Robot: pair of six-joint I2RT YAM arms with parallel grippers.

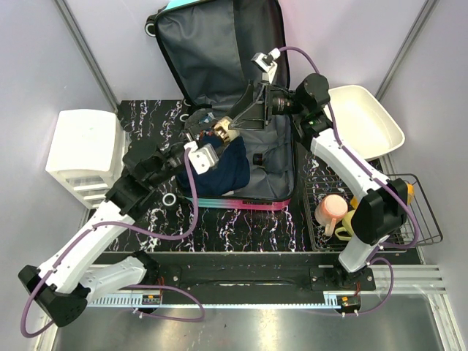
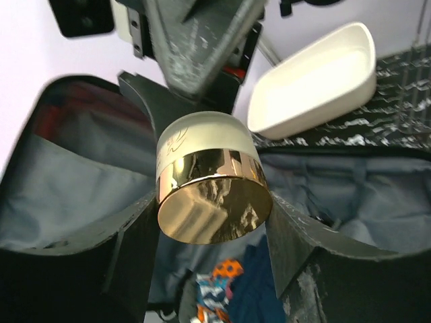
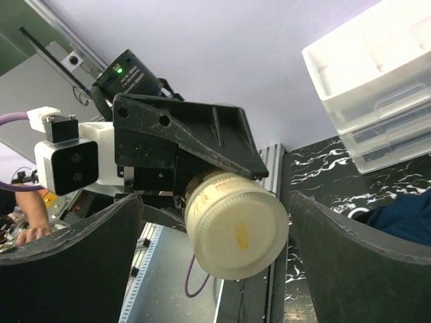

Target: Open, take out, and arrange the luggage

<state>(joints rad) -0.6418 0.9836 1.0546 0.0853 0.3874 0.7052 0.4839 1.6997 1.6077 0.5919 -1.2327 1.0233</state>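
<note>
The jar, frosted glass with a gold lid, hangs in mid-air, pinched between the left jaws. Its lid faces back into the left palm and its pale base points out at the right arm. The right jaws are spread wide, one on each side of the jar's base, and the right wrist view shows clear gaps between them and the glass.

The luggage lies open on the worktop directly beneath both sets of jaws. Its lid is propped up beyond them, and a navy garment lies in the shell just under the left jaws.

This looks like a hand-over above the case, with the left arm now carrying the weight. To do it well, the right jaws should stay fully spread and back straight out along their own line. Any sideways drift would knock the jar's base and twist it in the left grip. The left arm should stay put until the right fingertips are past the base.

The glass is smooth and round, so I judge slipping to be the main risk, and the left pinch needs to stay firm and level. Once free, the jar should be lifted clear of the case rim before it swings out to a resting place. The tub, out beyond the right jaws, is one possible spot.
</note>
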